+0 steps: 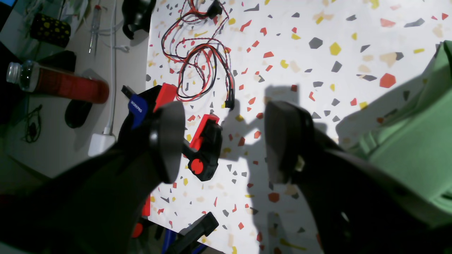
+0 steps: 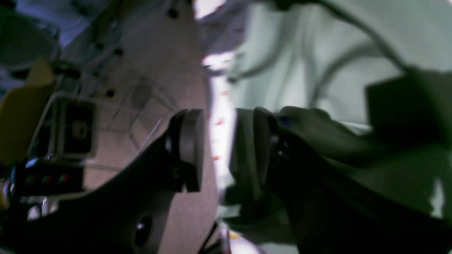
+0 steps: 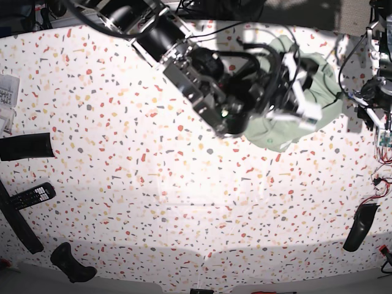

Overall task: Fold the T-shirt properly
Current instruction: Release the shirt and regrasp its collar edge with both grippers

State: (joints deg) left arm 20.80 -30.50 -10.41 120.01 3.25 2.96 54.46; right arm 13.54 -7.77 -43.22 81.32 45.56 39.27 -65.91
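Observation:
The T-shirt [image 3: 321,92] is a pale green bunched heap at the table's far right. My right arm reaches across from the top left and ends over the heap. In the blurred right wrist view the right gripper [image 2: 220,148] stands open with a bright gap between its pads, and T-shirt [image 2: 317,53] fabric lies beyond it. My left gripper [image 1: 227,144] hangs open over bare speckled table with nothing between its fingers. The T-shirt [image 1: 416,141] lies just to its right. The left arm [image 3: 375,92] sits at the heap's right edge.
Red-and-black clamps [image 1: 204,148] and a tangle of red and black wires [image 1: 197,60] lie below the left gripper. A bottle [image 1: 53,83] lies off the table edge. A remote [image 3: 33,195] and black objects [image 3: 24,147] lie at the left, with another black object [image 3: 358,226] at the right.

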